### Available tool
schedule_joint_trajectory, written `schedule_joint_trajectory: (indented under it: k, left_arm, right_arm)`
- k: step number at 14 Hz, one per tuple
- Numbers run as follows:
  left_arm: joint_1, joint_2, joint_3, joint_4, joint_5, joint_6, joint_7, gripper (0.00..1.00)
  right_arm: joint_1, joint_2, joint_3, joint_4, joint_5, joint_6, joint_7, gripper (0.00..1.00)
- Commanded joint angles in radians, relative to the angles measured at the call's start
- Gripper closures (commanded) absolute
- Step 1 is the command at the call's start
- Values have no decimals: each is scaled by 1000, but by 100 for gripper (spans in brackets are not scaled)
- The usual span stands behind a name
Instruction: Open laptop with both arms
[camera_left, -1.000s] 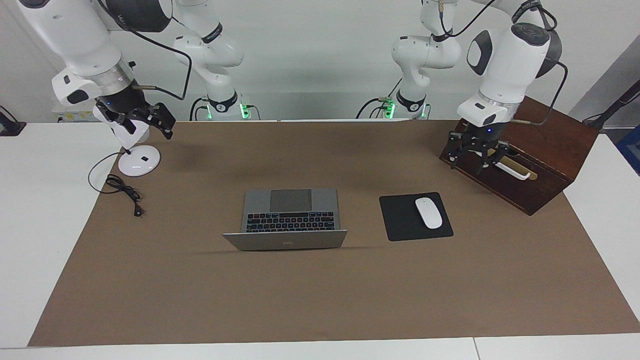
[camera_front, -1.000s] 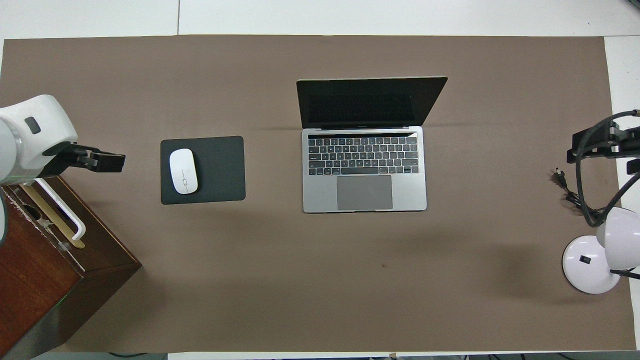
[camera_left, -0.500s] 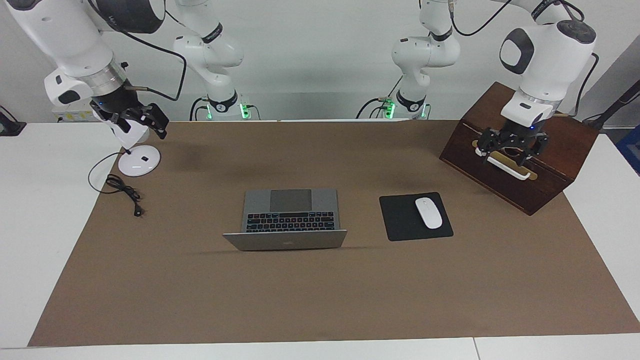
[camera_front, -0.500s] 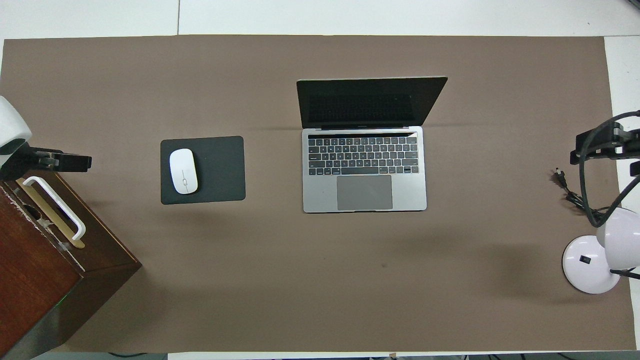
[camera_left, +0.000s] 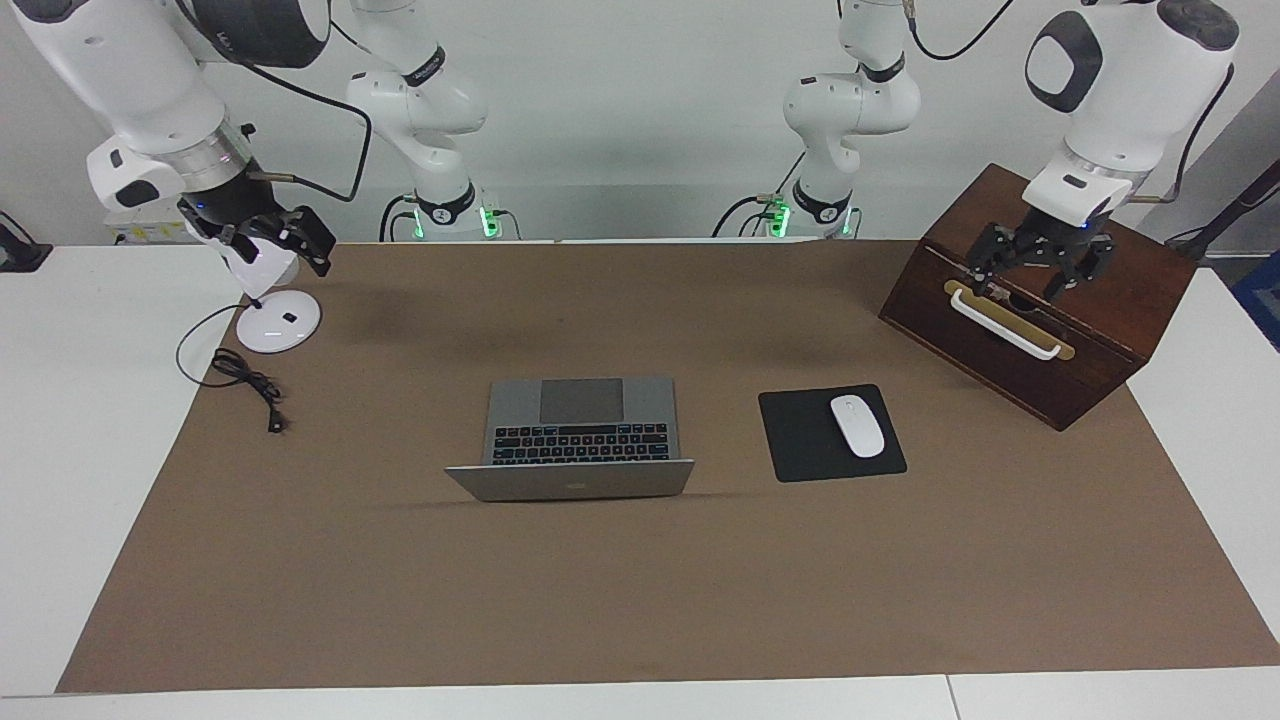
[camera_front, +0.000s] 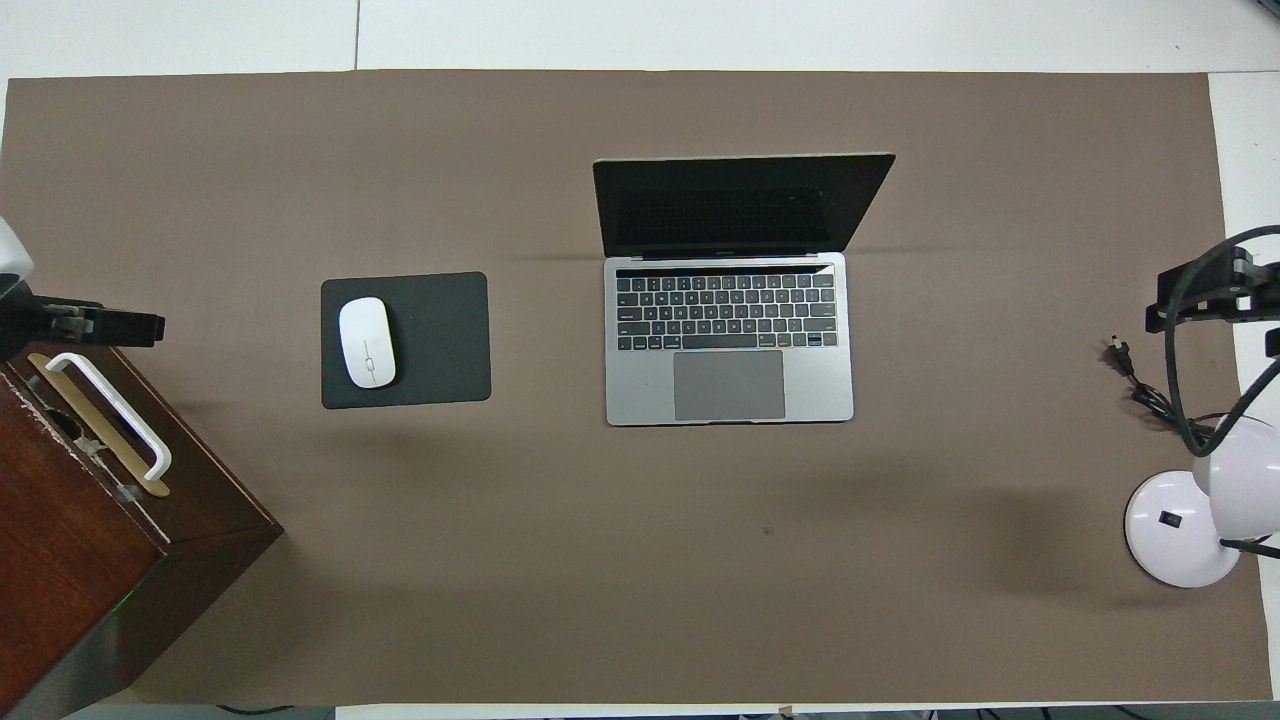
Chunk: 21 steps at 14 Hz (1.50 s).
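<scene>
Left gripper (camera_left: 1035, 262) has pulled back over the wooden box (camera_left: 1100, 330); right gripper (camera_left: 268, 240) hangs by the lamp (camera_left: 272, 322), both spread and empty. Laptop (camera_left: 575, 440) looks open, so just park clear.

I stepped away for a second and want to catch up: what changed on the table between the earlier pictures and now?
The left gripper rose and drew back from the wooden box's handle to above the box, holding nothing. The right gripper stayed by the desk lamp. The laptop stayed open and unmoved, as did the mouse.
</scene>
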Motion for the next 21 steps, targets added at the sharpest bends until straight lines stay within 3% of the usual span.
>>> schedule_joint_trajectory:
  k: [1,6,10,21]
  left_arm:
    - [14,88,-10,197,6,-167,-6,0]
    - [-3,100,-21,211,6,-94,-178,0]
    - [-61,96,-23,189,14,-89,-182,0]
    - [-61,83,-23,156,14,-22,-179,0]
  right_arm:
    - [21,-24,-7,-24,-35,-9,5,0]
    - [21,-22,-7,-24,-44,-9,5,0]
    - [21,-24,-8,-24,-53,-10,5,0]
    - [22,-24,-16,-24,-36,-9,-24,0]
